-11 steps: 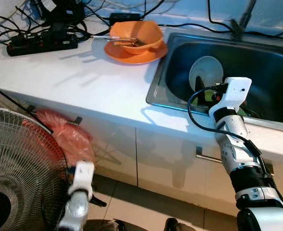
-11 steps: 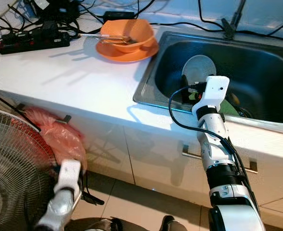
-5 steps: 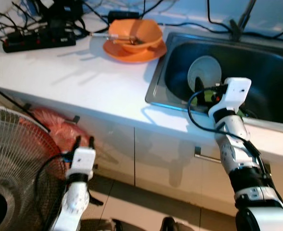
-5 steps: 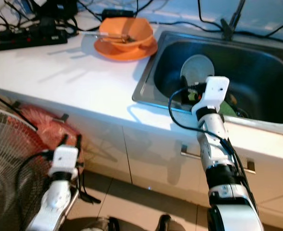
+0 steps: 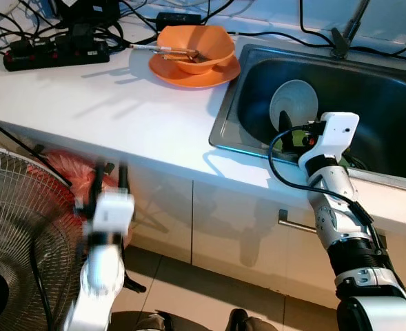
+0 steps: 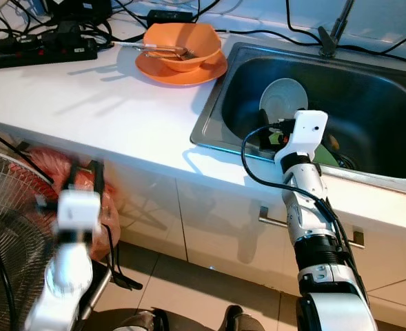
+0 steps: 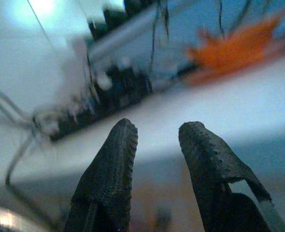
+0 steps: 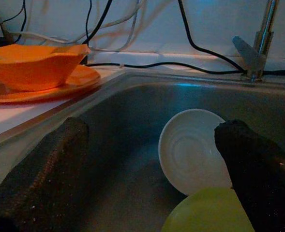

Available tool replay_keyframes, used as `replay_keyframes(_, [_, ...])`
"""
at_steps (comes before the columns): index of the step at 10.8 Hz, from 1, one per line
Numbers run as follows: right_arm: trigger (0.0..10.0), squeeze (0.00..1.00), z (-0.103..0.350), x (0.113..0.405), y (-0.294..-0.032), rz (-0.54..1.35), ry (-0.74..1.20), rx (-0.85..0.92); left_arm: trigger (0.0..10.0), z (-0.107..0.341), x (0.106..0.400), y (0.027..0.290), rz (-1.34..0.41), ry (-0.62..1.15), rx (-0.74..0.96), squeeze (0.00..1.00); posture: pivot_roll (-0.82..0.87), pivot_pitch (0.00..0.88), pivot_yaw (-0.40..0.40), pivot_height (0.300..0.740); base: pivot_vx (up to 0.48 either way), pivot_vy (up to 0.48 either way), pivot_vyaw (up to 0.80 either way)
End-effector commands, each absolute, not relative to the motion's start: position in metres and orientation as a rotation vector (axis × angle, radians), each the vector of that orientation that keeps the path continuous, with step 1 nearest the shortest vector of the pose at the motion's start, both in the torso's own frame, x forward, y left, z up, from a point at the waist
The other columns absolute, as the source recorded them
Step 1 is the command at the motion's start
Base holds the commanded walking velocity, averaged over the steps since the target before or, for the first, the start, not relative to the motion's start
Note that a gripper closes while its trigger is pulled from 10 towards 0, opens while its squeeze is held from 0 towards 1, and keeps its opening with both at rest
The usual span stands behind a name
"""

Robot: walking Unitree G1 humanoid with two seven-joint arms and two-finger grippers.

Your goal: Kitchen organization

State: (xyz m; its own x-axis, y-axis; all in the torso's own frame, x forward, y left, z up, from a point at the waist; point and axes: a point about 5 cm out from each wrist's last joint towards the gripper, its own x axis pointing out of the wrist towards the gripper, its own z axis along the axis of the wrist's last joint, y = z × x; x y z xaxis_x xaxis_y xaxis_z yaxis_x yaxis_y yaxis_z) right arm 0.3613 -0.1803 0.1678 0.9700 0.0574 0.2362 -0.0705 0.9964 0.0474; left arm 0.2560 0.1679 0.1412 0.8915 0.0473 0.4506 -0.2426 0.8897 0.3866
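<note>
An orange bowl point(image 5: 196, 47) with utensils in it rests on an orange plate point(image 5: 189, 74) at the back of the white counter. In the steel sink point(image 5: 223, 121) a white bowl point(image 5: 293, 103) leans on its side, with a green plate point(image 8: 205, 212) just in front of it. My right gripper point(image 8: 153, 128) hovers over the sink's front edge, open, its fingers wide apart and pointing at the white bowl. Below the counter edge, in front of the cabinet, my blurred left gripper point(image 5: 110, 176) points forward, open with nothing between its fingers point(image 7: 118, 159).
A black power strip point(image 5: 54, 54) and tangled cables lie at the counter's back left. A standing fan point(image 5: 16, 234) and a red plastic bag point(image 5: 72, 172) are beside the left arm. The faucet point(image 5: 344, 34) rises behind the sink.
My left arm has risen from lower down to just under the counter edge, fingers forward. The right arm and the dishes have stayed put.
</note>
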Motion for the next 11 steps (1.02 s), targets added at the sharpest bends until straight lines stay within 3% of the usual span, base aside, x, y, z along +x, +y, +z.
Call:
replay_keyframes(1, [10.0, 0.0, 0.157, 0.361, -0.18, 0.061, -0.193, 0.068, 10.0, 0.151, 0.259, 0.164, 0.139, -0.472, 0.462, 0.0, 0.08, 0.177, 0.001, 0.74, 0.0, 0.0, 0.0])
replay_keyframes(5, [10.0, 0.0, 0.156, 0.361, -0.176, 0.063, -0.194, 0.075, 10.0, 0.179, 0.303, 0.145, 0.051, -0.445, 0.345, 0.0, 0.07, 0.15, 0.013, 0.74, 0.0, 0.0, 0.0])
replay_keyframes(7, [10.0, 0.0, 0.158, 0.362, -0.173, 0.058, -0.204, 0.082, 10.0, 0.171, 0.333, 0.13, -0.026, -0.299, 0.111, 0.0, 0.06, 0.137, 0.018, 0.74, 0.0, 0.0, 0.0])
replay_keyframes(9, [10.0, 0.0, 0.16, 0.363, -0.174, 0.042, -0.208, 0.074, 10.0, 0.175, 0.348, 0.116, -0.048, -0.274, -0.015, 0.0, 0.06, 0.136, 0.018, 0.74, 0.0, 0.0, 0.0])
replay_keyframes(11, [10.0, 0.0, 0.161, 0.363, -0.175, 0.036, -0.214, 0.069, 10.0, 0.182, 0.354, 0.108, -0.086, -0.298, -0.016, 0.0, 0.05, 0.133, 0.021, 0.74, 0.0, 0.0, 0.0])
